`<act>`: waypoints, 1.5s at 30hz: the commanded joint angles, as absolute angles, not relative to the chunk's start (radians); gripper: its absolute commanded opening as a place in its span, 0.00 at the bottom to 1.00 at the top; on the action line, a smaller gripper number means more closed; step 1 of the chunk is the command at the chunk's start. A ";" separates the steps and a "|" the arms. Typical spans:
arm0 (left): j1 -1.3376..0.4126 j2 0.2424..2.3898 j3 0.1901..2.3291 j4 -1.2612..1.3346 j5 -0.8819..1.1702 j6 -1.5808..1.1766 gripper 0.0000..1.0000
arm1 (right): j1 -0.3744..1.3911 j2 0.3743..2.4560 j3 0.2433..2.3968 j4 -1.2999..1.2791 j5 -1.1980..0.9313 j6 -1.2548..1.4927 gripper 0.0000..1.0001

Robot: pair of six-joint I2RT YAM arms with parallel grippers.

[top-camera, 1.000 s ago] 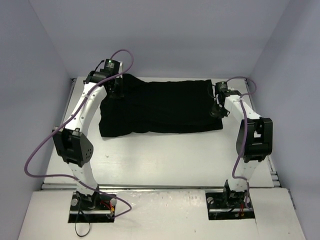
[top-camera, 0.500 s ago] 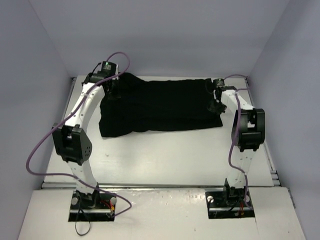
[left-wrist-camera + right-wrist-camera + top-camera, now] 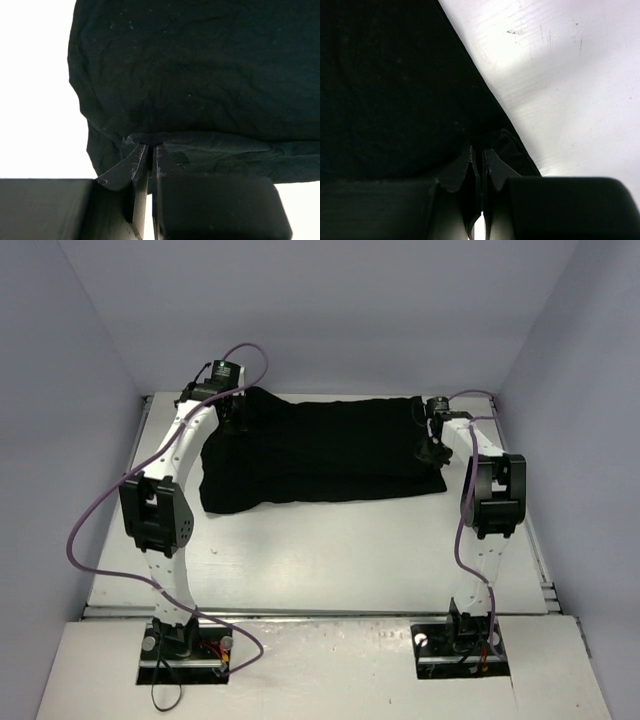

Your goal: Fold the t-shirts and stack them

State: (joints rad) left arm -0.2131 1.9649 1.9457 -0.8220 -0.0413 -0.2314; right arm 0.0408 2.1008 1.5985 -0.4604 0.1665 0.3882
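Observation:
The black t-shirt point(image 3: 320, 455) lies spread as a wide rectangle across the far half of the white table. My left gripper point(image 3: 233, 420) is at its far left corner, shut on a fold of the cloth; in the left wrist view the closed gripper point(image 3: 150, 150) pinches the shirt's edge point(image 3: 210, 150). My right gripper point(image 3: 432, 445) is at the shirt's right edge, shut on the cloth; in the right wrist view the gripper point(image 3: 479, 152) clamps the shirt's hem point(image 3: 510, 145).
The white table point(image 3: 320, 560) extends toward the arm bases. Grey walls close in the back and both sides. Purple cables loop from each arm.

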 commanded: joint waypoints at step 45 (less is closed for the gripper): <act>-0.236 2.037 2.226 -0.776 -0.143 -0.136 0.70 | 0.017 1.743 1.334 -0.405 0.158 0.391 0.59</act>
State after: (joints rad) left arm -0.2375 2.2695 2.3173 -0.8089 -0.0306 -0.0810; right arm 0.0143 1.7798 1.3601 -0.4236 0.1728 0.3802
